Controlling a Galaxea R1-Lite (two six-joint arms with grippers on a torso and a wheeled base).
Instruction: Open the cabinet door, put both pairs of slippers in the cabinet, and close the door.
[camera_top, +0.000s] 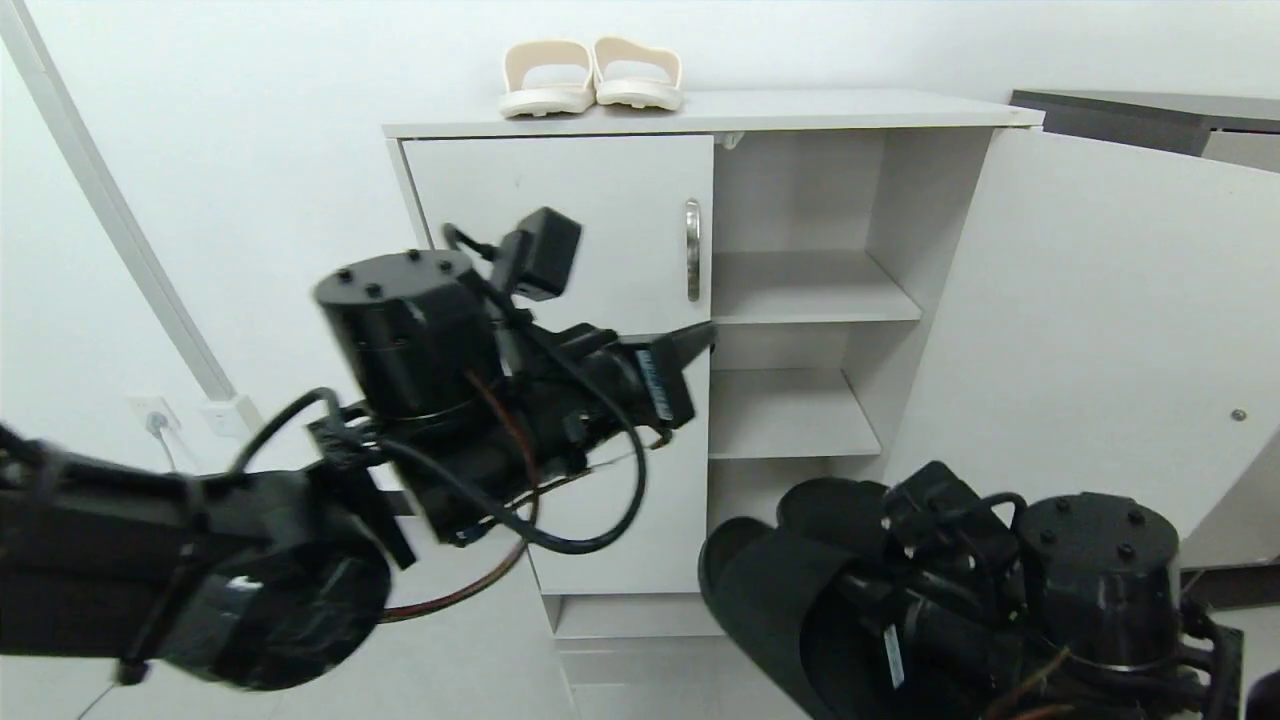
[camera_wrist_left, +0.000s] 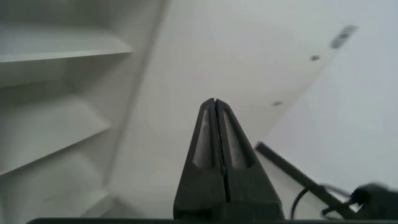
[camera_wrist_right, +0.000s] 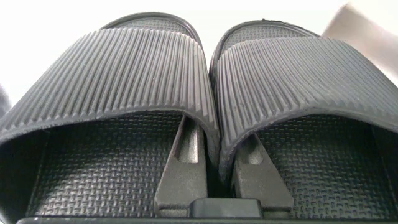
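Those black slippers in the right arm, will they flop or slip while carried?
Probably light: the right tool carries both black slippers by their pinched inner sides alone. Their ribbed and textured surfaces look rubbery, so likely grippy rather than slippery. They seem to hold their shape, so only mildly flexible.

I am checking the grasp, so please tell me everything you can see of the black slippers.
The black slippers are a pair that looks like rubber, each with a broad ribbed strap and a dimpled footbed. They sit side by side, their inner walls pinched together by the right claw, one finger inside each slipper. They are held low in front of the open cabinet, not yet on a shelf.
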